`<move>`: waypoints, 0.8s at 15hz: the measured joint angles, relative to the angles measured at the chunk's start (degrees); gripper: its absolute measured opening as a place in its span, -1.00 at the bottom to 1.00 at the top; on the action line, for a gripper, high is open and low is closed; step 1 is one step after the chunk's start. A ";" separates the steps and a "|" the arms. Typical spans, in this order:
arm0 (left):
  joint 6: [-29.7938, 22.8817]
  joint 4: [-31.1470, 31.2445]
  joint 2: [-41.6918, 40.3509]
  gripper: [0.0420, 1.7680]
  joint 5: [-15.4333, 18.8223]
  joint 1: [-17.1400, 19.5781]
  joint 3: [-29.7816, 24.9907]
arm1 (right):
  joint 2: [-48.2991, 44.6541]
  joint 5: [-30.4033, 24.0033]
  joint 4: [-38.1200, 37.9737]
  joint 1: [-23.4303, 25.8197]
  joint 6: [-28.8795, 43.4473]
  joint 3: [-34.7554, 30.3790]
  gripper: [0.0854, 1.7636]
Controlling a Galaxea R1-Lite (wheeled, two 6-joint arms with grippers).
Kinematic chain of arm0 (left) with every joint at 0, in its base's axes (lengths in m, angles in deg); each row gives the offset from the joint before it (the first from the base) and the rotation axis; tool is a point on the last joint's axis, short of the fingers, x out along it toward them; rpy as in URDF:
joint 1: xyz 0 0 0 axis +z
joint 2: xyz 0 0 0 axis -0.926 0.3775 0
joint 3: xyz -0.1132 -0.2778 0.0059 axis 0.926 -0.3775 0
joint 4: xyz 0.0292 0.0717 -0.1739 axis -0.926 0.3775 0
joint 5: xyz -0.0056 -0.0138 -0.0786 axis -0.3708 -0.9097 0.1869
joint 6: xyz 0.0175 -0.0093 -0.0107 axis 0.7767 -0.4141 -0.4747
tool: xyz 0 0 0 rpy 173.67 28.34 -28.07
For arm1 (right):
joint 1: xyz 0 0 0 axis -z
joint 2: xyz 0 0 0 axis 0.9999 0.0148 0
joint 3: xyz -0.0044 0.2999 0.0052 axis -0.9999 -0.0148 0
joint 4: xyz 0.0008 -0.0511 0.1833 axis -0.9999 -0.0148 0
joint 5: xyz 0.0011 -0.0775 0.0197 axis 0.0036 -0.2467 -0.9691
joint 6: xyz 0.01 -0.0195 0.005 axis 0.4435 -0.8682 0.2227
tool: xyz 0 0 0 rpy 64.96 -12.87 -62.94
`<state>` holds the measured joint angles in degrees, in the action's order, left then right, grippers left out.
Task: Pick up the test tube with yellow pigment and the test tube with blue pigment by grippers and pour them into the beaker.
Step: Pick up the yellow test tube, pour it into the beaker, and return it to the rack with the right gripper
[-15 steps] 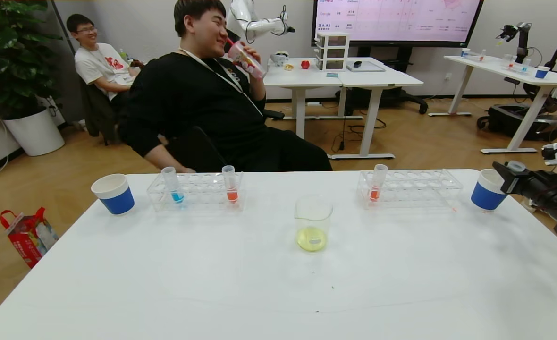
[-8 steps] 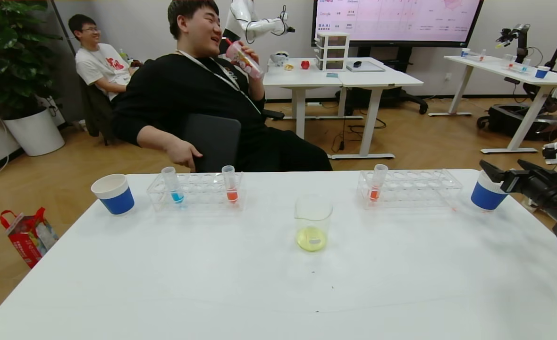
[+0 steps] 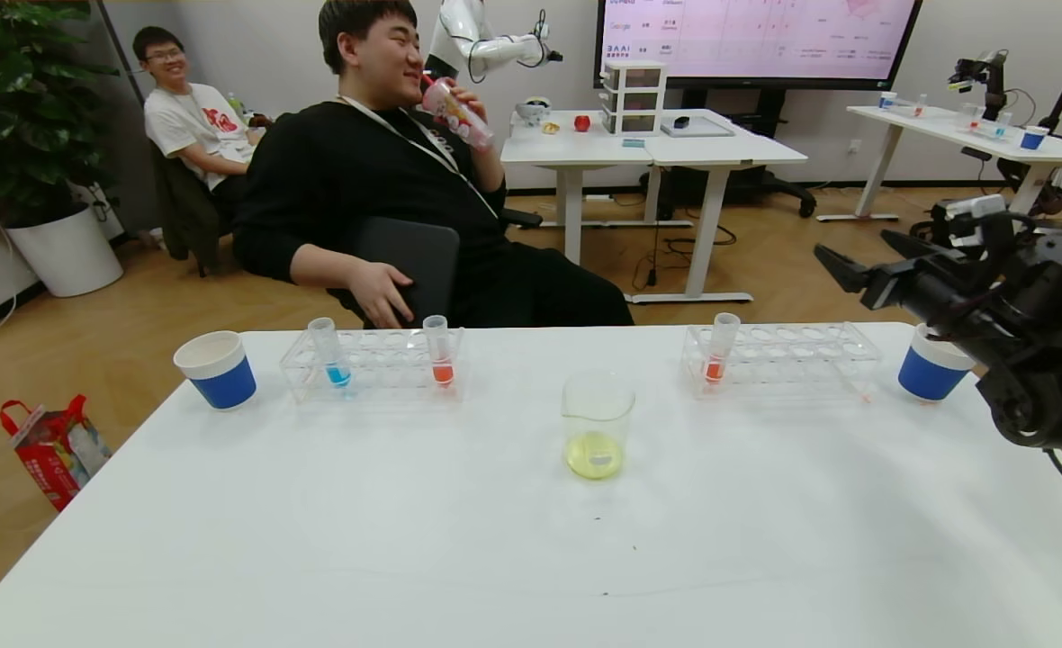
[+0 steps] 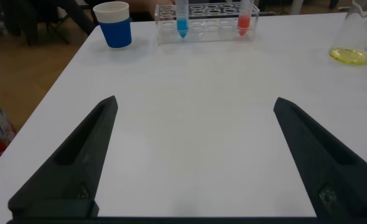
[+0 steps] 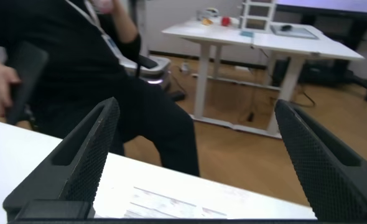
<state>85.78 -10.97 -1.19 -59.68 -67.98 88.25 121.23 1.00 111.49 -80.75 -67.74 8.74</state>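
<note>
Blue tube [image 3: 330, 352] stands in the rack [image 3: 374, 364] left of the beaker [image 3: 596, 426], which holds yellow liquid. Left gripper [image 4: 195, 158], fingers apart, should approach it level; right gripper [image 3: 864, 260], fingers apart and empty, hangs right of the beaker above the tabletop [image 3: 459, 540].

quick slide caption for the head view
Right pincer raised open above the right rack; beaker holds yellow liquid; blue tube untouched.

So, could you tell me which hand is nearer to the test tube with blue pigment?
Left. The left hand hovers open over the near table, facing the blue tube; the right hand is raised beyond the right-side rack.
</note>
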 joint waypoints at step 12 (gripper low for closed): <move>0.00 0.00 0.00 0.98 -0.02 0.00 0.00 | -29.33 30.54 -19.37 -20.97 -7.35 -8.45 0.97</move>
<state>85.78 -10.97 -1.19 -59.70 -67.98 88.25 91.90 31.54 92.12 -101.72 -75.09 0.30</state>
